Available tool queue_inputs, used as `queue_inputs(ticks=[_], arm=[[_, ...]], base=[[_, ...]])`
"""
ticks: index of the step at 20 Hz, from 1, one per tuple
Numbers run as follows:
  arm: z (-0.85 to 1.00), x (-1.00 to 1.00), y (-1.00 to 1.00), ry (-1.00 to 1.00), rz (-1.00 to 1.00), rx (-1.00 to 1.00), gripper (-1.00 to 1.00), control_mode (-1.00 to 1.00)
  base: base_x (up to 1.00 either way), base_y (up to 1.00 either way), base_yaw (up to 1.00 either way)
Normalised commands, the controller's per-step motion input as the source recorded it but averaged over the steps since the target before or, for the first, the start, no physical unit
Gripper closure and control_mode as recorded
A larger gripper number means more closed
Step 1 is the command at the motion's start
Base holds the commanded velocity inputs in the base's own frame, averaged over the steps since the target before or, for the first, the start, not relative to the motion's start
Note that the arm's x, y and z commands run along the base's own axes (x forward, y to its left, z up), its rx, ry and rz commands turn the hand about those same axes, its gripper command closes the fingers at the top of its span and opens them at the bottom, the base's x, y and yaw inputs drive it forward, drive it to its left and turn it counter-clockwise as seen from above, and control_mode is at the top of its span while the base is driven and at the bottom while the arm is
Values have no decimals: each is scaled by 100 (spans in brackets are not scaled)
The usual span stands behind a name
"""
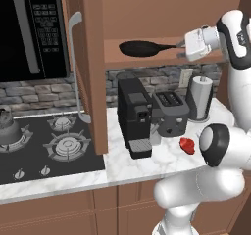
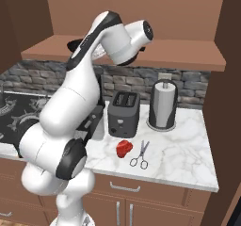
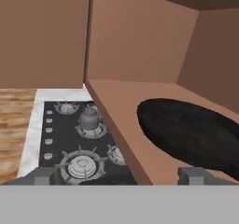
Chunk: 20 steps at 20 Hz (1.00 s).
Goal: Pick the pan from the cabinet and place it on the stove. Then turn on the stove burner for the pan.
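White marbled worktop (image 1: 147, 163) runs along a grey stone backsplash in this wood-panelled kitchen. Nearest on it lie a small red object (image 1: 187, 145) and a pair of scissors (image 2: 140, 156), the two just beside each other. Behind them stand a black coffee machine (image 1: 134, 116), a dark grey toaster (image 1: 171, 112) and a paper towel roll (image 1: 200, 98) in its holder. To the left, the stove (image 1: 29, 163) is a flat black cooktop with small silver knobs along its front edge; the stove burner (image 1: 67, 146), large and grey under a pronged grate, sits near the front, and a silvery kettle (image 1: 7, 127) rests on a burner further left.

Higher and further back, the cabinet (image 1: 93, 58) stands with its brown door swung outward, a long silver bar handle on it. On its wooden shelf lies the pan (image 1: 143, 48), shallow, round and matte black, its short dark handle pointing right. The end effector (image 1: 180, 44) hovers at the tip of that handle, fingers (image 3: 192, 175) spread wide and gripping nothing. A black microwave (image 1: 32, 31) hangs left of the cabinet.
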Motion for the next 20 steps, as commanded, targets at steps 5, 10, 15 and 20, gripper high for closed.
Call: queue_inputs(ticks=[5, 10, 15, 20], arm=[[0, 35, -45, -5, 5, 0, -100, -100], [0, 33, -36, -3, 1, -4, -100, -100], [0, 35, -24, 0, 0, -6, -100, -100], [-4, 36, -18, 0, 0, -5, -100, -100]], base=[[0, 0, 0], [0, 0, 0], [0, 0, 0], [0, 0, 0]])
